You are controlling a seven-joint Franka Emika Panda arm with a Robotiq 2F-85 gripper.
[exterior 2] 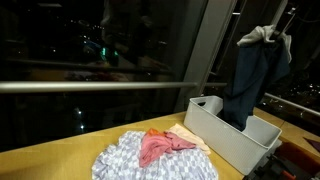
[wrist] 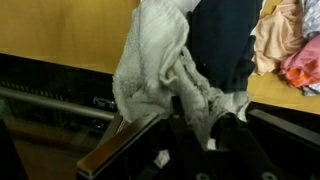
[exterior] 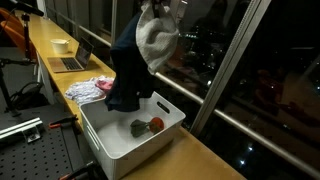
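Note:
My gripper [wrist: 200, 125] is shut on a grey-white cloth [wrist: 155, 65] and holds it up high; the cloth shows in both exterior views [exterior: 157, 45] [exterior 2: 262, 38]. A dark blue garment [exterior: 125, 75] [exterior 2: 250, 85] [wrist: 225, 40] hangs from the gripper with it, and its lower end reaches into a white bin [exterior: 115, 150] [exterior 2: 235, 140]. Inside the bin lie a dark green item [exterior: 138, 127] and a small red item [exterior: 155, 124]. The gripper itself is mostly hidden by the cloth in both exterior views.
A pile of clothes lies on the wooden counter beside the bin: a pink piece [exterior 2: 160, 148] on checked fabric [exterior 2: 130, 162] [exterior: 90, 90]. A laptop [exterior: 72, 62] and a bowl [exterior: 61, 45] stand further along. A dark window runs behind the counter.

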